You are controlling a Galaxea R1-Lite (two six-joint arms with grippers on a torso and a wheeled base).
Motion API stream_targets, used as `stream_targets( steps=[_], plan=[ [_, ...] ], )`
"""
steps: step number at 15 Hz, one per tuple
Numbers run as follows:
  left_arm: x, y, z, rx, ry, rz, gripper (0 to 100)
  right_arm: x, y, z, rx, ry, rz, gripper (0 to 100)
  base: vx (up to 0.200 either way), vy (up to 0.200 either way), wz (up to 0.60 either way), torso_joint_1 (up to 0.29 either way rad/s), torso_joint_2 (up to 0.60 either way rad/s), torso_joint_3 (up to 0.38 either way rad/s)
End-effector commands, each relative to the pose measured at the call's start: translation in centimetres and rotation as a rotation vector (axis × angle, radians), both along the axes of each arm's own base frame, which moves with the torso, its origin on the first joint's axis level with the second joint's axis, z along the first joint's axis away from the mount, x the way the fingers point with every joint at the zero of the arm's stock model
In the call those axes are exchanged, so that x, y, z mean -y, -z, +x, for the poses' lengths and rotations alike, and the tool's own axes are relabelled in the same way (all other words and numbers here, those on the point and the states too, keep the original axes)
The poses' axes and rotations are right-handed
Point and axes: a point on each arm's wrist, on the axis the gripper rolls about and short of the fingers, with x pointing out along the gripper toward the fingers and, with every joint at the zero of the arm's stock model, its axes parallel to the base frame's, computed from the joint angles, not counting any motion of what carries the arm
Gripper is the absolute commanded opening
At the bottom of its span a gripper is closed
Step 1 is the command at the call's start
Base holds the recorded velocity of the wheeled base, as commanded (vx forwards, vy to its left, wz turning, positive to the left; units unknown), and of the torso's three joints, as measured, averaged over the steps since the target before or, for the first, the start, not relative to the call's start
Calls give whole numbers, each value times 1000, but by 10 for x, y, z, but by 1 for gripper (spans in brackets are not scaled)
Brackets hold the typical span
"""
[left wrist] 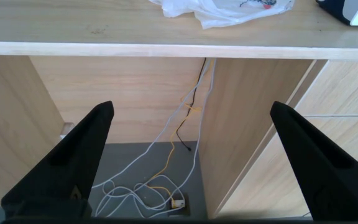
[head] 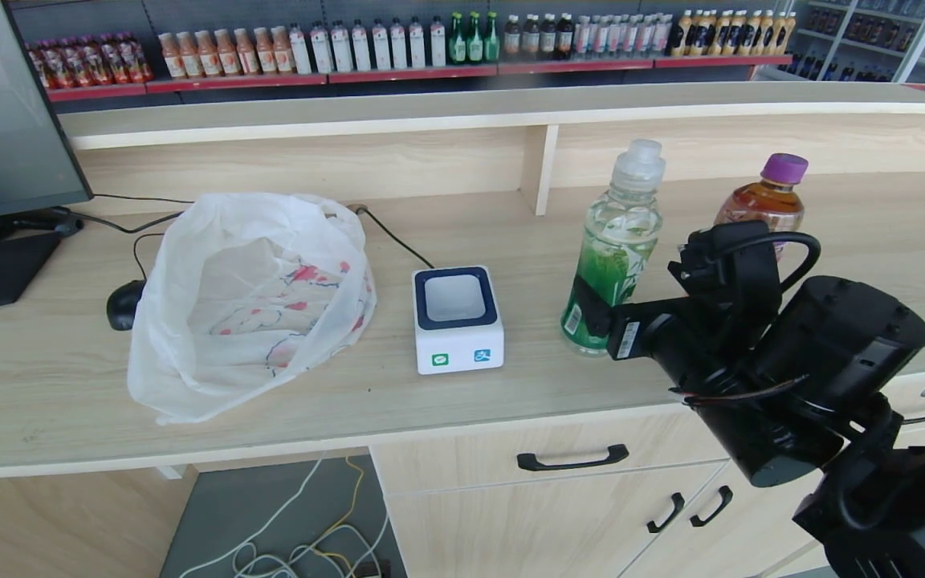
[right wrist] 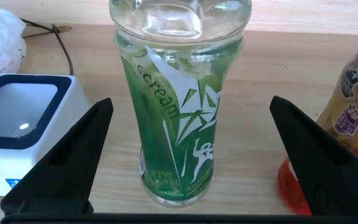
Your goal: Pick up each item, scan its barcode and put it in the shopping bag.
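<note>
1. R gripper [right wrist: 191, 104]: jaws spread wide, nothing held. The wrist view shows a gap each side between the fingers and the green bottle [head: 621, 233], so it straddles the bottle w/o clamping it.
2. Green bottle: upright on the counter [head: 511, 233], long axis vertical, clear cap on top. It sits straight ahead of the R gripper, between the fingers. The gripper comes at it from the side, level w/ the lower half of the label.
3. Key relation: the bottle is already inside the jaw span and centred, so the judgement is that the next move needs more reach forward before closing. Risk: a tall, narrow bottle could tip if one finger lands first.
4. A white patch low on the label [head: 573, 319] looks like the barcode, on the side twd the scanner [head: 458, 319].
5. The scanner is just beside the bottle on the robot's L, window facing up. The shopping bag [head: 250, 297] is further L, next to the scanner, mouth open and slumped.
6. Tea bottle w/ purple cap [head: 768, 201]: upright, behind and to the R of the green one, near it but apart. Not yet handled.
7. L gripper [left wrist: 191, 106]: jaws wide apart, empty, held higher than the counter top, its camera seeing the cables [left wrist: 166, 180] underneath. It's well away from both bottles, so the R arm is the nearer one.
8. Progress, judged: early. Both bottles remain on the counter.
</note>
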Motion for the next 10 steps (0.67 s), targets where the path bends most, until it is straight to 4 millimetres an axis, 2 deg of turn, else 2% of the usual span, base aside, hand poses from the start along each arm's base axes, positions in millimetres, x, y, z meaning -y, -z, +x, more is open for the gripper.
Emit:
stream_targets(
  steps=[1,10],
  plan=[
    [0,0,0,1,-1,0,100,-1,4,3,-7,3,-5,100,0,0,0,0,0,0],
    [0,0,0,1,1,0,100,-5,1,28,28,16,9,100,0,0,0,0,0,0]
  ],
)
